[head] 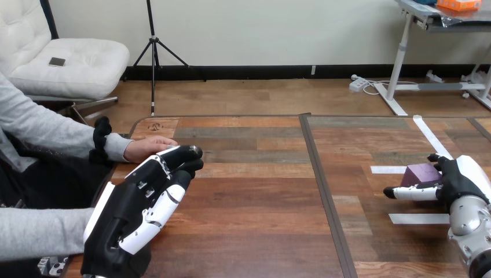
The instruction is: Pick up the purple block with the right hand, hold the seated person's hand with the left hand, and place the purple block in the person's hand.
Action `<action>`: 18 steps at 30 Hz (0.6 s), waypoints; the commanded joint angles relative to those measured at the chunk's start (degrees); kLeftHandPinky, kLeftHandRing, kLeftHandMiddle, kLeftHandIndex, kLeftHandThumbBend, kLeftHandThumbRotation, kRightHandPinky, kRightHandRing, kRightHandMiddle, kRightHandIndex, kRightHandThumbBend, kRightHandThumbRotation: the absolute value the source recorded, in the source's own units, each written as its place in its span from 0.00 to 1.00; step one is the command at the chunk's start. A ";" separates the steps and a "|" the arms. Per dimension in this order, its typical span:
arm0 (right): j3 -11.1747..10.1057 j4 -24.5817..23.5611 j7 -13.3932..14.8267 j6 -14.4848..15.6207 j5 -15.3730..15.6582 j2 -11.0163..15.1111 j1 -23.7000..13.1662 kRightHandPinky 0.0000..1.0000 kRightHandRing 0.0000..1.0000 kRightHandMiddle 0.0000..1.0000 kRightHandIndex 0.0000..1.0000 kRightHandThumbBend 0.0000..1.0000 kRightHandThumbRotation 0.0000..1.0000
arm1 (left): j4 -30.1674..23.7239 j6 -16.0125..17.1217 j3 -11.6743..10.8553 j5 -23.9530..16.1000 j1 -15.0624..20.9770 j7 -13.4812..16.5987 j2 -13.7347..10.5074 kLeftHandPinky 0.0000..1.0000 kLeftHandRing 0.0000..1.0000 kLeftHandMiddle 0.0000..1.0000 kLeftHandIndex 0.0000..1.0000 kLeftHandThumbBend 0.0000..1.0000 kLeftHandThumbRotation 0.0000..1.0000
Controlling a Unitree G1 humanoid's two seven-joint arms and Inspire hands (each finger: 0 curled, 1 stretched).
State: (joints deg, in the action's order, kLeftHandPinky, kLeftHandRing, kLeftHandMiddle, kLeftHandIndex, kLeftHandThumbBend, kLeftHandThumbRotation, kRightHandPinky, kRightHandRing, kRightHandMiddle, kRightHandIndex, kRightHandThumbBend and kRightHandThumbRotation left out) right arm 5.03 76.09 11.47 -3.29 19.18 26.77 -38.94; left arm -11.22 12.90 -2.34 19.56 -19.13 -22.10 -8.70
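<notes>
The purple block [423, 173] sits on the table at the far right, among white tape strips. My right hand [460, 180] is open around it from the right: the thumb [412, 193] lies along its near side and the fingers [437, 159] are at its far side. My left hand [139, 208] reaches forward at the left with its fingers [186, 157] straight. Their tips are beside the person's hand [146, 147], which lies flat on the table's left edge. I cannot tell whether they touch.
White tape strips [418, 218] mark the right part of the wooden table [260, 191]. A dark seam [323, 185] runs down its middle. The person's other forearm [40, 231], in a grey sleeve, lies at the lower left.
</notes>
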 commanded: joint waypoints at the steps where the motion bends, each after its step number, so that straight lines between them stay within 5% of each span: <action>1: 1.40 0.05 -0.19 0.29 0.98 -2.11 -0.29 0.57 0.76 0.81 0.85 1.00 0.19 | -2.61 0.46 -0.72 -0.40 2.25 -0.06 -0.71 0.86 0.82 0.79 0.68 0.30 0.37; 6: 2.01 0.05 0.56 0.01 1.36 -2.23 0.00 0.48 0.68 0.73 0.83 1.00 0.18 | -2.26 1.18 -0.81 -0.96 2.45 -0.13 -0.66 0.86 0.83 0.79 0.67 0.30 0.36; 8: 1.96 0.06 0.73 -0.13 1.29 -2.28 0.06 0.38 0.55 0.62 0.81 1.00 0.18 | -2.12 1.42 -0.83 -1.13 2.57 -0.21 -0.61 0.86 0.83 0.79 0.67 0.29 0.36; 11: 2.38 0.01 1.32 0.24 1.73 -2.42 0.03 0.33 0.48 0.57 0.80 1.00 0.18 | -2.49 1.14 -0.84 -1.48 2.44 0.04 -0.55 0.86 0.83 0.79 0.66 0.29 0.36; 18: 2.21 0.03 1.46 -0.05 1.45 -2.50 0.21 0.36 0.52 0.61 0.78 1.00 0.15 | -2.71 0.84 -0.95 -1.48 2.48 -0.10 -0.45 0.87 0.84 0.78 0.65 0.28 0.36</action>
State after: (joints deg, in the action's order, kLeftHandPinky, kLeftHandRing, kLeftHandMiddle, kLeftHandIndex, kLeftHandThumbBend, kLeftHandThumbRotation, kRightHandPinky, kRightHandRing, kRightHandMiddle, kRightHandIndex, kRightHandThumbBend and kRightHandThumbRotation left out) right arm 6.81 76.12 13.07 -3.07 20.54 26.62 -38.83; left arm -11.25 12.91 -2.94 18.26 -19.12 -22.11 -8.70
